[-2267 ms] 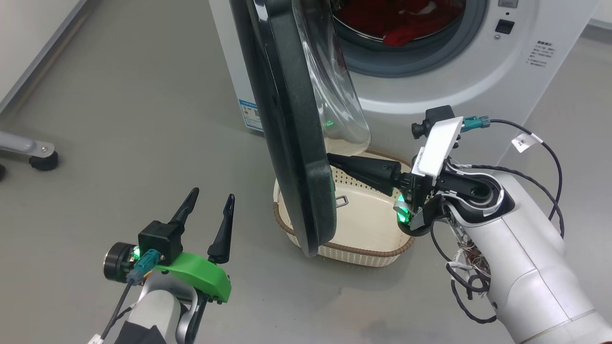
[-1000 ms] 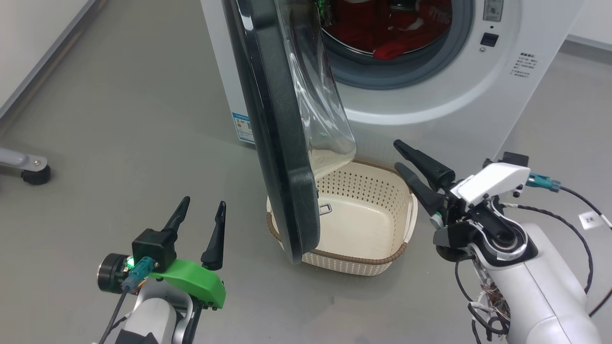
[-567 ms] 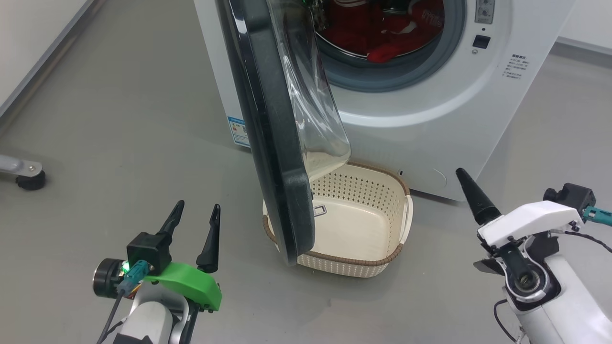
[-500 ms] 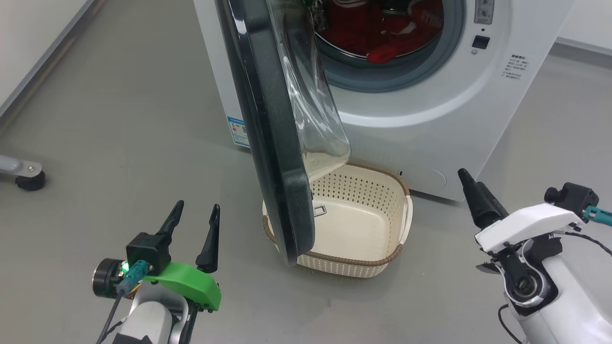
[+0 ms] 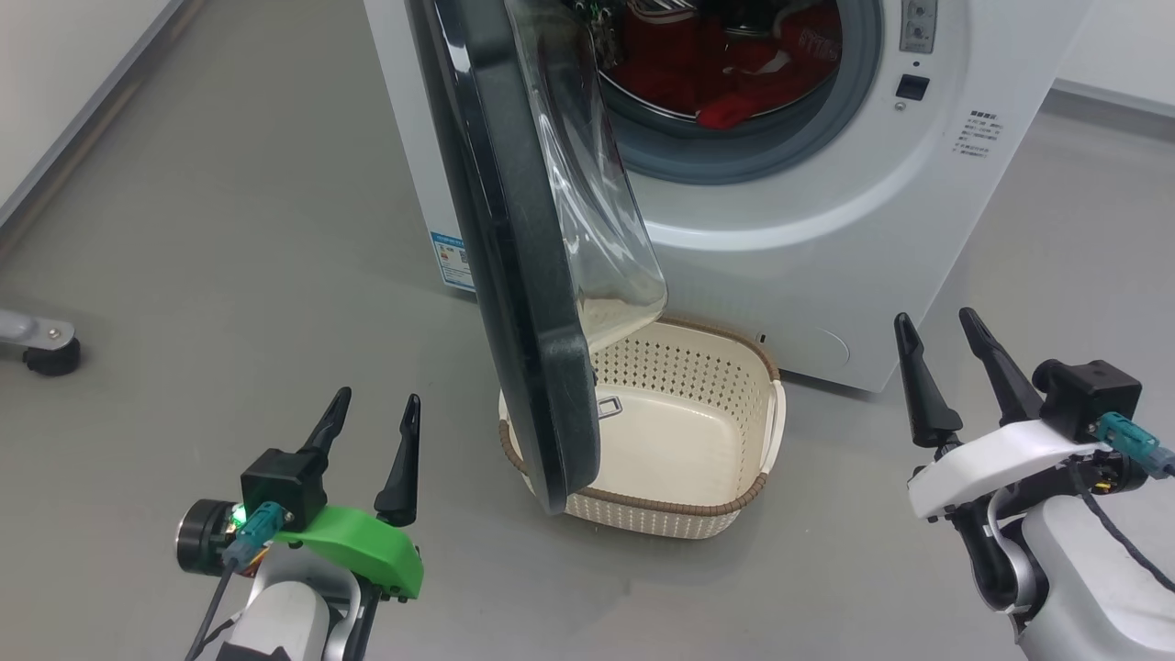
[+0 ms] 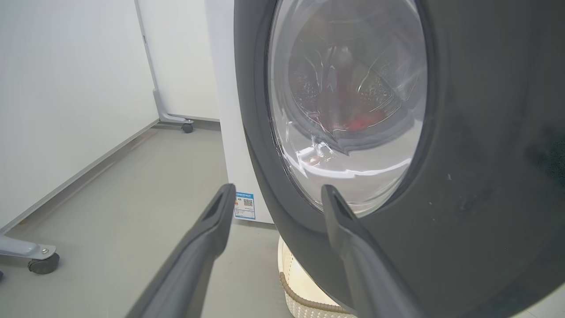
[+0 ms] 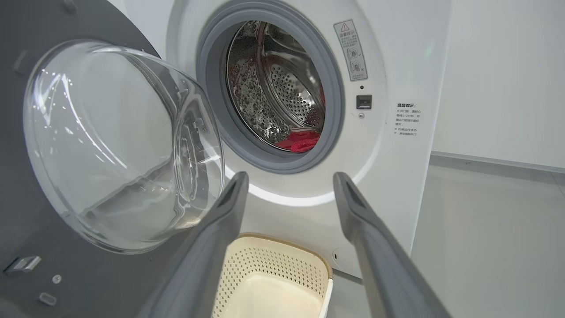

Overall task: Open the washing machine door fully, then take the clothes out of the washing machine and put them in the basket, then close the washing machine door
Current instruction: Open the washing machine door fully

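basket is partly hidden by the door, clothes are cut off up top. left end effector and right end effector are spread open, empty.

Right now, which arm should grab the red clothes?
Probably the right. The right gripper is open and faces the clothes in the drum; the door stands between the left gripper and them.

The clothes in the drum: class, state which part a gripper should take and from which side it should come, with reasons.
Take the clothes by the bunched fold nearest the front lip of the drum; it sits raised and closest. Come straight in from the front with the right gripper, likely, because the washing machine door stands out on the left.
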